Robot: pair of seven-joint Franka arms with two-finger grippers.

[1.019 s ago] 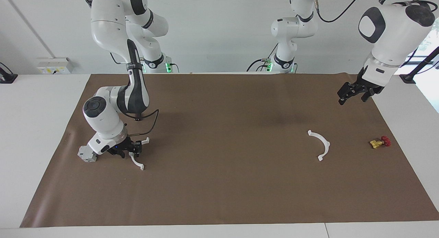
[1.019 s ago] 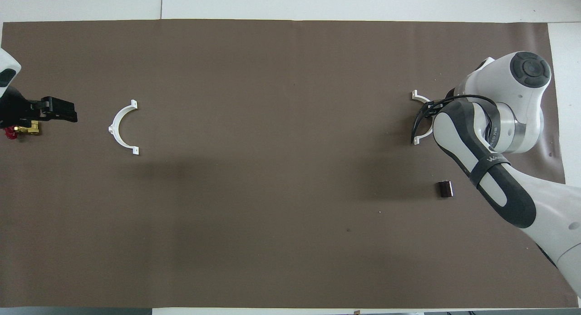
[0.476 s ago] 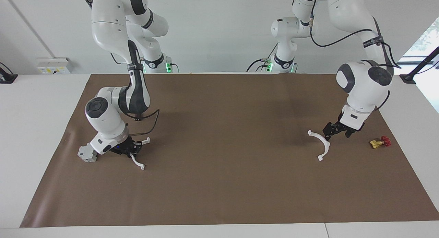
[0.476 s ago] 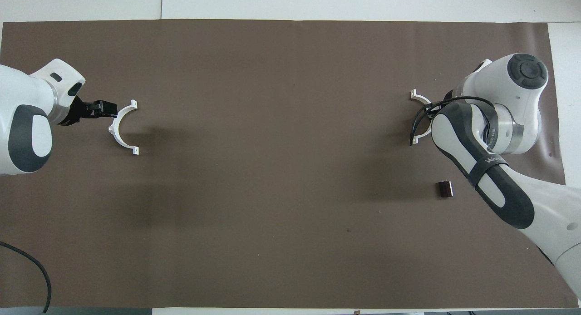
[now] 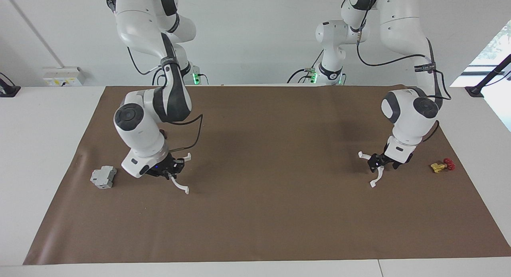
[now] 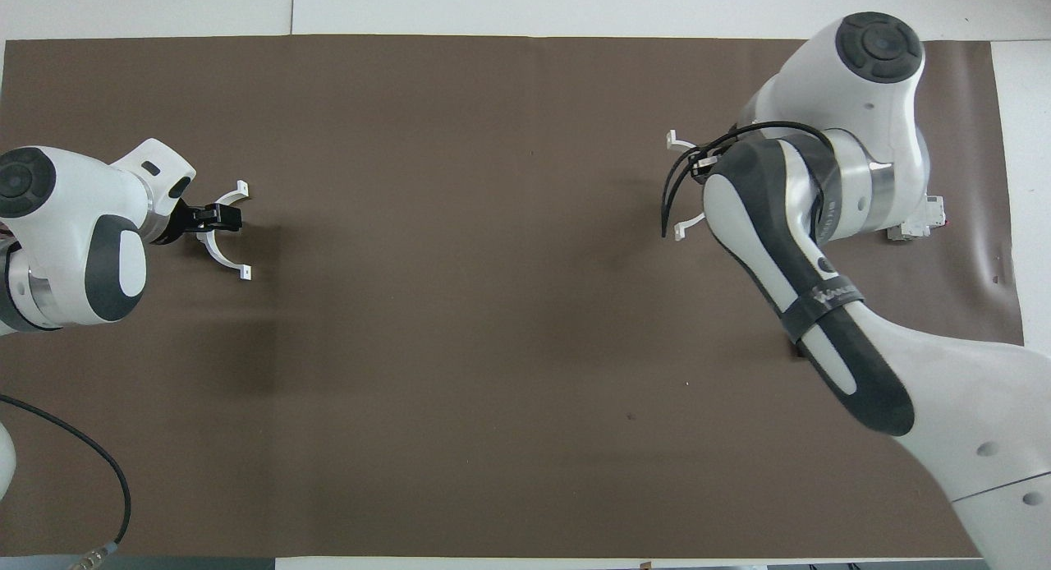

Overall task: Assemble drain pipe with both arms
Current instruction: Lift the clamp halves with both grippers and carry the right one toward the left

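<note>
Two white half-ring arcs of the drain pipe are far apart, one on the brown mat (image 5: 271,213) and one above it. My right gripper (image 5: 169,168) is shut on one half-ring (image 5: 180,186) and holds it low over the mat at the right arm's end. In the overhead view the arm hides this gripper, and only the arc's ends (image 6: 675,140) show. My left gripper (image 5: 379,162) is down at the middle of the other half-ring (image 5: 378,175), which lies on the mat at the left arm's end. This gripper (image 6: 217,218) also shows on that arc (image 6: 222,256) in the overhead view.
A grey blocky part (image 5: 103,177) lies on the mat beside the right gripper, toward the table's end. A small red and yellow valve (image 5: 442,165) lies beside the left gripper, toward the other end.
The right gripper has carried its half-ring toward the table's middle, away from the grey block. The left gripper has come down from high over the mat's edge onto the other half-ring.
</note>
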